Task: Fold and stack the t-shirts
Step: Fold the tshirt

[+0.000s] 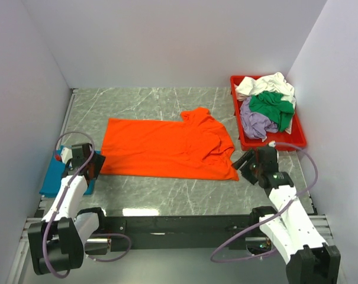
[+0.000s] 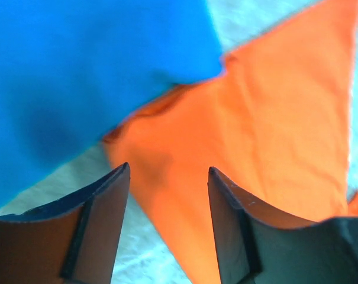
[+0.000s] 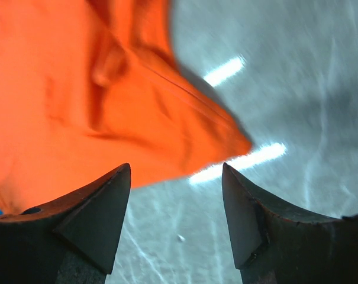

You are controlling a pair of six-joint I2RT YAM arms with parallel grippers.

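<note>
Left gripper (image 2: 168, 171) and right gripper (image 3: 177, 171), both open and empty, hang at the 8 and 4 o'clock corners of the orange t-shirt (image 1: 167, 148), which lies spread at the centre of the table (image 1: 137, 103); closing the left may also snag the adjacent teal-blue t-shirt (image 2: 78, 71).

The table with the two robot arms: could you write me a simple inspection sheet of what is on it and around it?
Surface: grey marbled table, with some glare near the front edge.
Job's things: orange shirt spread flat in the middle; blue shirt at the left edge; white shirt, green shirt and lavender shirt heaped in a red tray at the right rear.
Clutter: nothing seen.
Grippers: left gripper open over the orange shirt's left corner; right gripper open by its near right corner.
Cables: purple cables loop off both arms, clear of the cloth.
Surroundings: plain white walls on three sides.
</note>
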